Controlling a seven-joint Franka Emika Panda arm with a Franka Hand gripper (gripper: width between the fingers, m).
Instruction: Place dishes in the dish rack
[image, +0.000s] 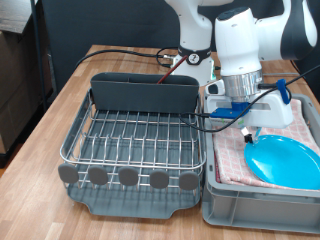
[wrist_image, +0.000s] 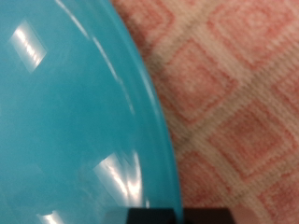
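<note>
Wooden table (image: 70, 95): dish rack (image: 130, 140) beside grey crate (image: 262, 195), touching.

The end effector (image: 250, 131) fingertips are at the plate's edge; the wrist view crops the blue plate (wrist_image: 65, 112).

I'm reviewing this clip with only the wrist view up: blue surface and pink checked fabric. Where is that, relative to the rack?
Observer: The blue plate lies on the pink checked cloth in a grey crate, at the exterior view's right of the dish rack.
Operator: Anything loaded in the rack?
Observer: The wire section holds no dishes; a reddish handle, likely the wooden spoon, sticks out of the utensil caddy.
Operator: Where's the pincer?
Observer: The arm hangs low over the crate beside the plate's edge; the fingertips themselves show below the hand.
Operator: Is the plate lifted?
Observer: No, it rests on the cloth.
</note>
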